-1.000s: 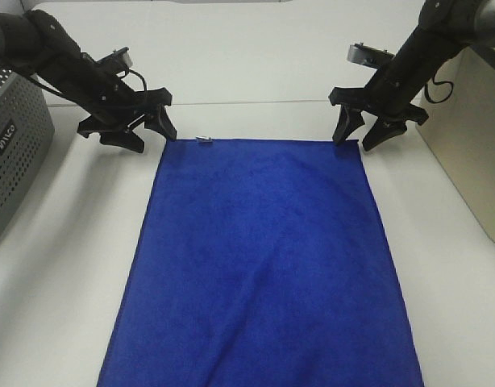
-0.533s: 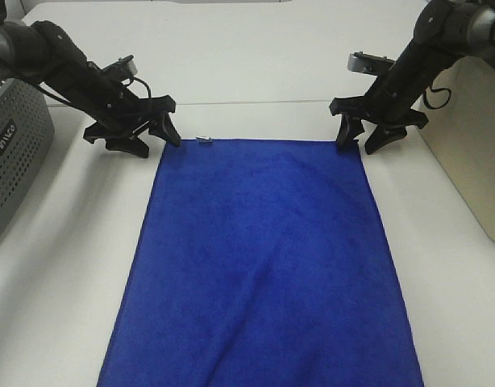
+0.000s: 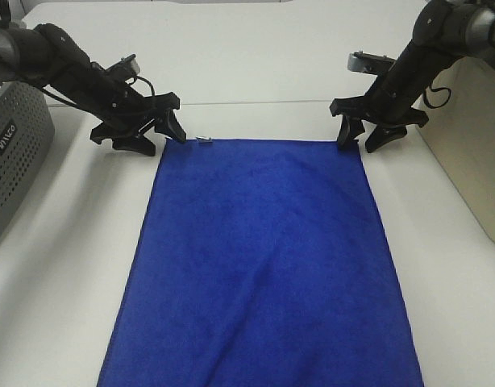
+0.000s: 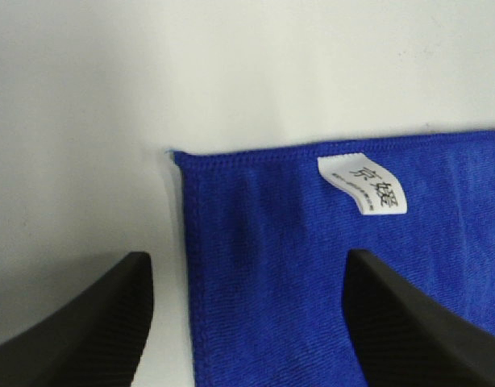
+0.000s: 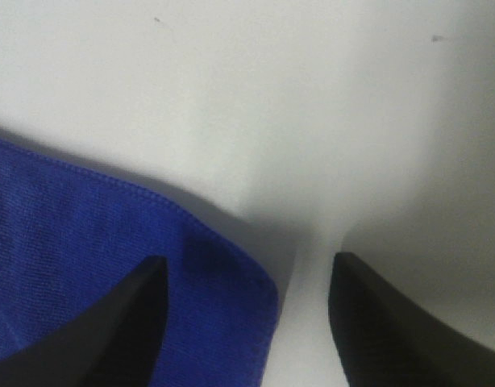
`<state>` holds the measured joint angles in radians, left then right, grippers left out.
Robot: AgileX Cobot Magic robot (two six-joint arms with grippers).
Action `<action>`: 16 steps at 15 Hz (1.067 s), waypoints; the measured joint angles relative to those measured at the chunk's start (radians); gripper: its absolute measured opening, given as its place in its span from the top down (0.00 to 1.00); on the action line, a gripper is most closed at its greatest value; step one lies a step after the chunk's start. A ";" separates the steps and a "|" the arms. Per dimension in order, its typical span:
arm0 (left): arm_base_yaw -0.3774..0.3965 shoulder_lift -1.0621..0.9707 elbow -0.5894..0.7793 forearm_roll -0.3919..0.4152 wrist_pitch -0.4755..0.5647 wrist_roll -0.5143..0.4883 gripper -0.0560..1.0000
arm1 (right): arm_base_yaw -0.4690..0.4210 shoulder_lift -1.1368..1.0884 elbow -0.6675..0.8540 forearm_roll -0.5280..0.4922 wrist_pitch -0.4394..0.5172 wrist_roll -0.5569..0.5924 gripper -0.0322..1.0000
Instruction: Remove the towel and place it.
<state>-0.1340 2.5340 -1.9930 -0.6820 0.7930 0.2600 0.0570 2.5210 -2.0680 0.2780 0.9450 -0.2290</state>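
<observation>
The royal-blue towel (image 3: 259, 266) lies flat on the white table, its long side running from the far middle to the near edge. A small white tag (image 3: 204, 140) sits at its far left corner. My left gripper (image 3: 163, 143) is open and low at that corner; in the left wrist view the towel (image 4: 296, 266) corner and tag (image 4: 362, 184) lie between its dark fingers (image 4: 86, 322). At the far right corner my right gripper (image 3: 356, 147) is open too, and the right wrist view shows the towel (image 5: 86, 234) corner between the fingers (image 5: 393, 339). Neither holds anything.
A grey perforated basket (image 3: 14, 153) stands at the left edge of the table. A beige box (image 3: 473, 137) stands at the right edge, just in front of the right arm. A seam in the table (image 3: 255, 102) runs across behind both grippers.
My left gripper has shifted right and down onto the towel's far left corner. My right gripper has settled slightly lower at the far right corner. The towel has not moved.
</observation>
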 joint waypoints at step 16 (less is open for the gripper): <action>-0.012 0.011 0.000 -0.002 -0.025 0.026 0.57 | 0.000 0.023 -0.008 0.094 -0.001 -0.079 0.70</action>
<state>-0.1460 2.5450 -1.9930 -0.6840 0.7680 0.2860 0.0570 2.5440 -2.0760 0.3720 0.9440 -0.3080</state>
